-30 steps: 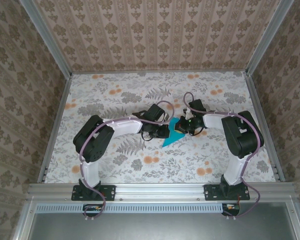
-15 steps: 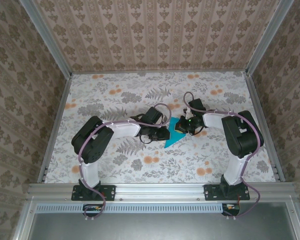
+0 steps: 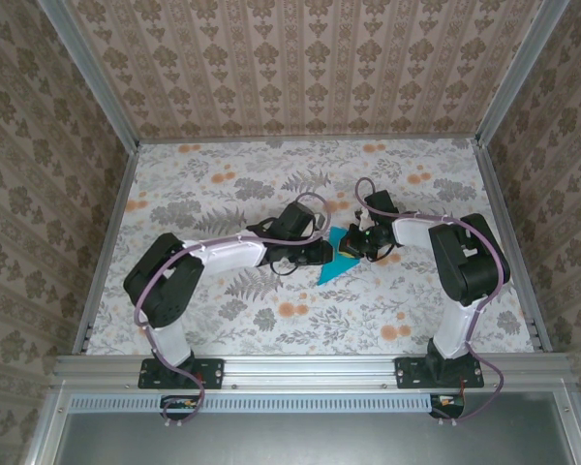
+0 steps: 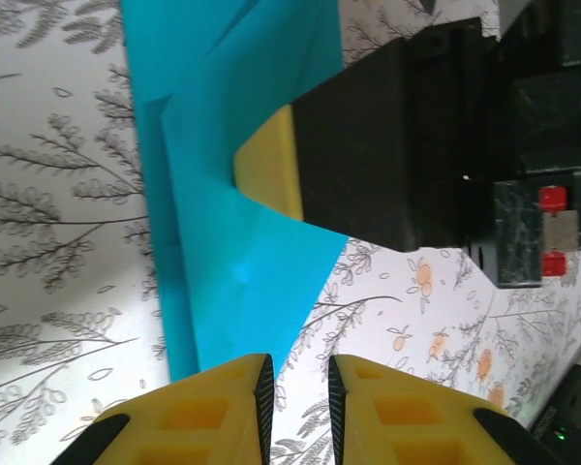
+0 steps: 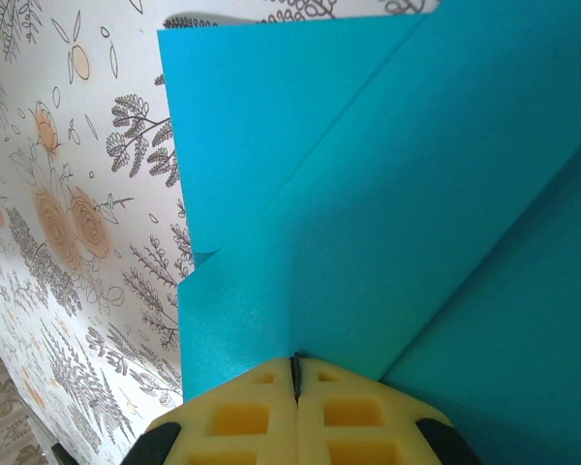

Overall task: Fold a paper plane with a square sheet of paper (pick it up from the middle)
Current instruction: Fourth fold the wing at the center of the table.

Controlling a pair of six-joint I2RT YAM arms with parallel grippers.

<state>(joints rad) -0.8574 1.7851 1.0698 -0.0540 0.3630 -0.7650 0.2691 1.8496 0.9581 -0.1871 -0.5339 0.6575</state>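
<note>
The folded teal paper sheet (image 3: 329,271) (image 4: 234,262) (image 5: 368,194) lies mid-worktop (image 3: 223,184) between the arms. The right gripper (image 3: 352,248) (image 5: 296,368), jaws clenched together, presses on the sheet's far part. The left gripper (image 3: 321,255) (image 4: 300,376) sits at its left edge, jaws released, narrowly parted.

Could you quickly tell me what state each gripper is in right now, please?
Left gripper: slightly open, holding nothing.
Right gripper: shut, tip against the folded teal paper.
</note>
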